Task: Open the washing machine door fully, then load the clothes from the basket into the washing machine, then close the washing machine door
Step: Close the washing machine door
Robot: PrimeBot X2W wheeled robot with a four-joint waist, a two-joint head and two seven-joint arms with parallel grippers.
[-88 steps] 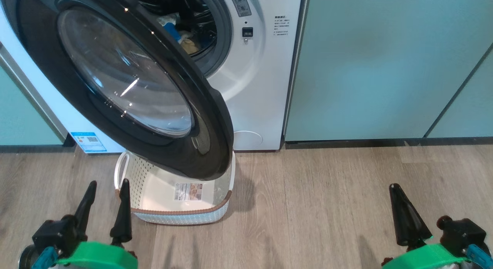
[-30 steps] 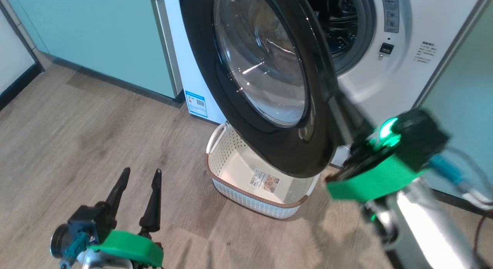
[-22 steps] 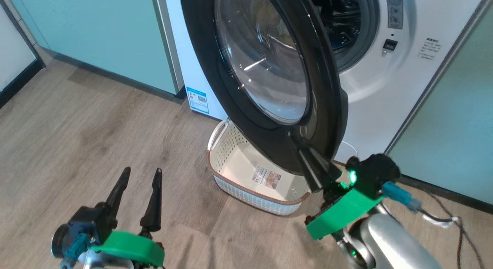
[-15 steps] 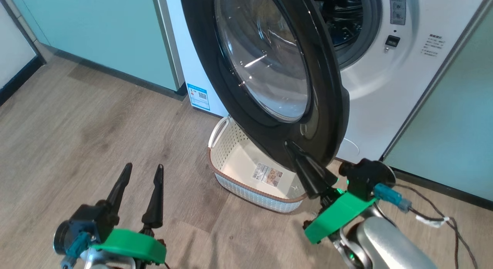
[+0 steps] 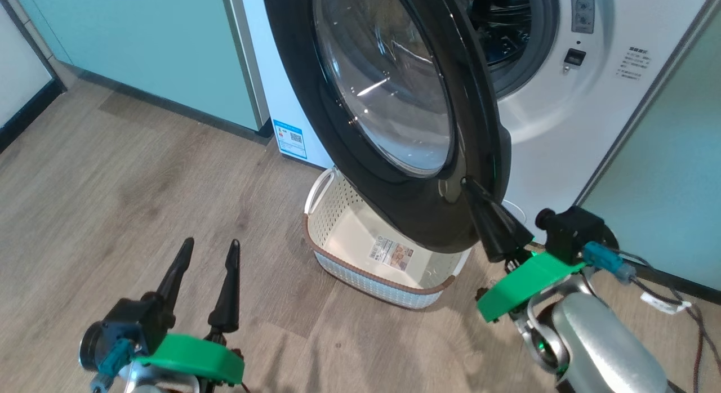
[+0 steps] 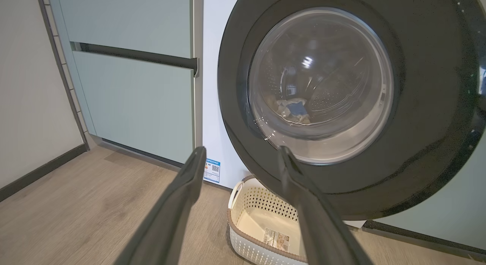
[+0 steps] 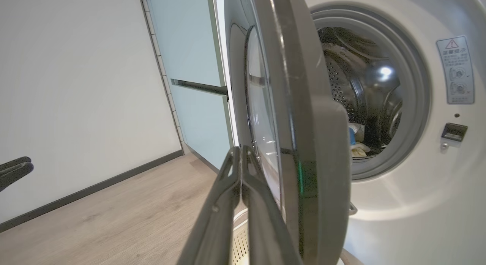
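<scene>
step: shut door (image 5: 383, 94) | right gripper (image 5: 467, 182): jaws pressed together, door's outer face just beside tips | left gripper (image 5: 210, 242): jaws spread, empty | do: push near free rim, steadily

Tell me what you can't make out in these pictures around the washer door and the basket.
- Head view: whether the shut right gripper touches the washing machine door; its black tip blends into the black door.
- Head view: the far side of the basket, hidden by the door.
- Left wrist view: the clothes, small behind the door's glare; their number is unclear.
</scene>
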